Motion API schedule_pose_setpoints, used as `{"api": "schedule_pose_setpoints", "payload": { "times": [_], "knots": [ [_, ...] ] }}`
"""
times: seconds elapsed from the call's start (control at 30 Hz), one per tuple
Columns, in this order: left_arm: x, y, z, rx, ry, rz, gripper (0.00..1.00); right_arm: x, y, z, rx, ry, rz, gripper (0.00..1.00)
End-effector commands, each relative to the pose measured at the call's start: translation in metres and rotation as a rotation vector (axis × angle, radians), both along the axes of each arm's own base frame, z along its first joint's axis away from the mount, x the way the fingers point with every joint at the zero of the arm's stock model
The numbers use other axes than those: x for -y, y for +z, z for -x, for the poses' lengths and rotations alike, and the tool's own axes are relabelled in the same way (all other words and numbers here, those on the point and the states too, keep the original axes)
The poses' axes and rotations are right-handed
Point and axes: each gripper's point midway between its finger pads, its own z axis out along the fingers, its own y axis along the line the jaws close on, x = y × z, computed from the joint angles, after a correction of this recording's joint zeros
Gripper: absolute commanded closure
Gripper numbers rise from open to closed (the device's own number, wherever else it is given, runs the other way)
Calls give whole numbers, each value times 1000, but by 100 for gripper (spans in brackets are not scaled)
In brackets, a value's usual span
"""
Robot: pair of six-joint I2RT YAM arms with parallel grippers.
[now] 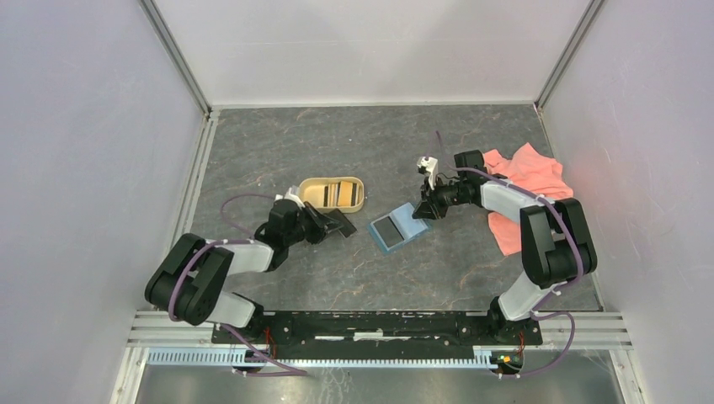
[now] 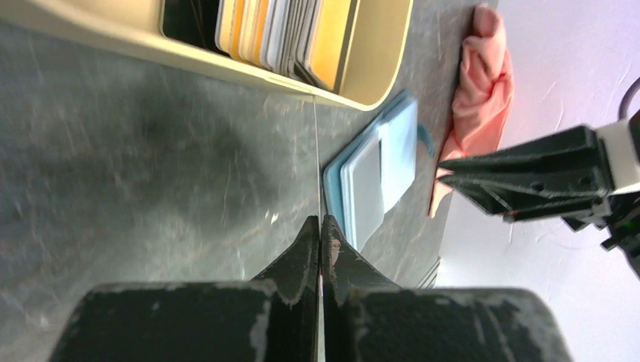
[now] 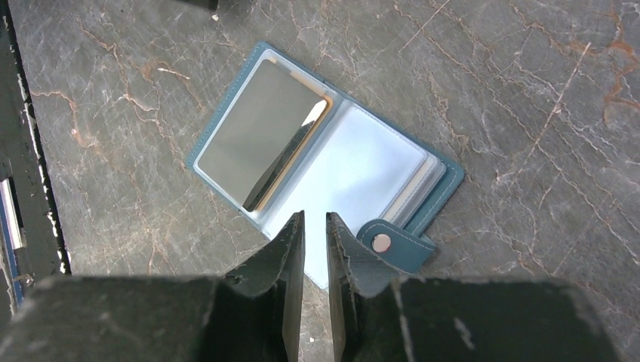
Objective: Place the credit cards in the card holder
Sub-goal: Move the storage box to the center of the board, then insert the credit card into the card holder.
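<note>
table (image 1: 278, 151): grey marble | tan tray (image 1: 332, 193) | open card holder (image 1: 398, 227) centre | pink cloth (image 1: 526, 181) right

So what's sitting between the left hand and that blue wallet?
Only bare table, as the top view shows. The left hand, pinching a dark card, is apart from the open card holder, with nothing lying between.
</note>
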Motion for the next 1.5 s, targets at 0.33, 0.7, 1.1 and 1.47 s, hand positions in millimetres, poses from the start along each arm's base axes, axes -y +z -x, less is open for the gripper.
{"api": "schedule_pose_setpoints", "payload": {
  "times": [0.33,0.7,1.1,1.47],
  "knots": [
    [18,62,-26,246,-94,115,98,11,34,-21,60,-79,-104,75],
    [80,84,9,310,-73,237,98,21,12,-31,-18,-221,-98,69],
    [123,42,-3,250,32,197,98,30,-5,-34,-91,-264,-88,62],
    [134,10,-8,186,60,161,98,30,-14,-33,-122,-266,-82,61]
  ]
}}
